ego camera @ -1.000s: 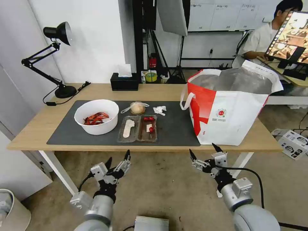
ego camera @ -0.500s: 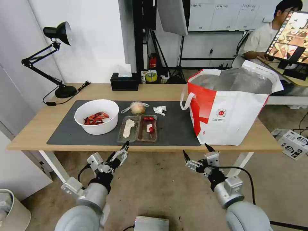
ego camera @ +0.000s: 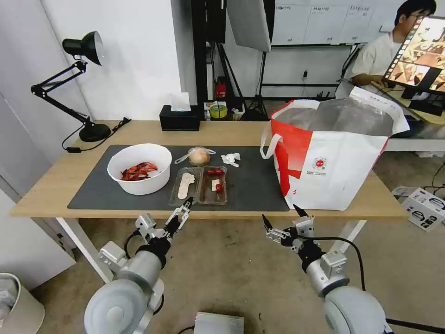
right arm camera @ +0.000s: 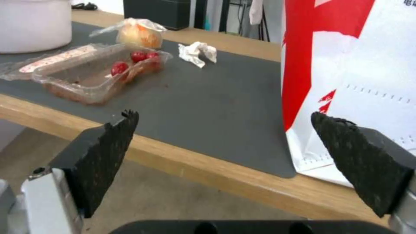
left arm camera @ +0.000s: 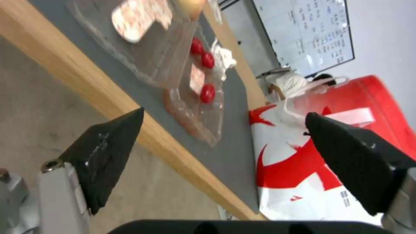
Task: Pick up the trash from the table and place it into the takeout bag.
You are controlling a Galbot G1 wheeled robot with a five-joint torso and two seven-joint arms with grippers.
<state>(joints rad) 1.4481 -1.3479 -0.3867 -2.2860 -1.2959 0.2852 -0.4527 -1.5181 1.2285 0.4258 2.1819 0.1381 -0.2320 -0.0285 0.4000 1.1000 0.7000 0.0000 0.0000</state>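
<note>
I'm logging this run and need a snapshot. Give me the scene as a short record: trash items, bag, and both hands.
table: light wood, dark grey mat
bowl: white, red shells inside, left on the mat
clamshell tray: clear, open, red bits, near front edge
small bag: beige lump, behind the tray
tissue: crumpled, beside the small bag
takeout bag: upright, open, at right end of table
left hand: open, at the table's front edge by the tray
right hand: open, in front of the table edge

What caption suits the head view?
Open grippers, left at the table edge and right in front of it, point toward the table.
</note>
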